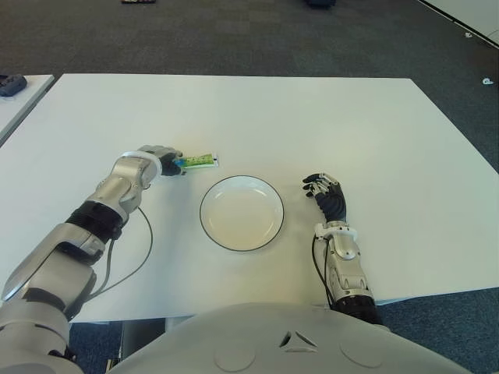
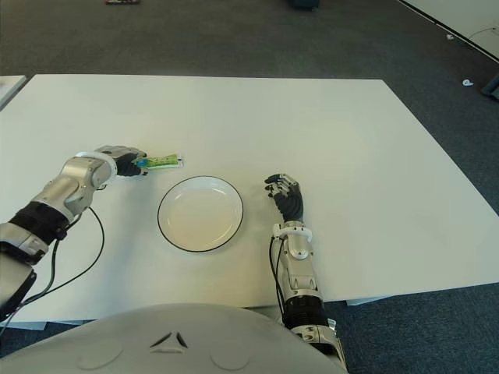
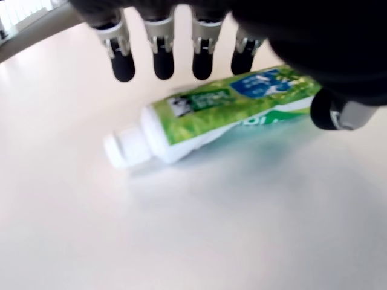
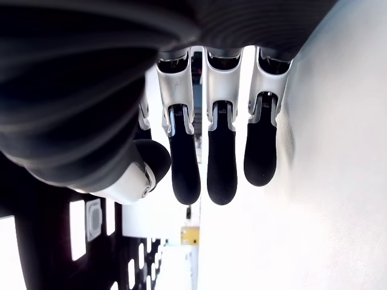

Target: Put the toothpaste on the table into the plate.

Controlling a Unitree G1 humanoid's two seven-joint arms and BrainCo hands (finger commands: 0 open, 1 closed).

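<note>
Left eye view, nearest first: the right hand [image 1: 325, 189] shows just right of the plate [image 1: 270, 227], fingers relaxed and holding nothing, doing no work. The plate has nothing in it, so the placing isn't done yet.

Farther back and to the left, the left hand [image 1: 162, 159] is at the toothpaste [image 1: 199, 161], which lies flat on the table [image 1: 312, 125] just beyond the plate's left rim. In the wrist view the fingers [image 3: 161, 51] hang over the tube with the thumb on the far side, still wide open.

So I'd call this the grasp step. Next it needs to close firmly on the tube, lift, then carry it a short way right over the plate.
</note>
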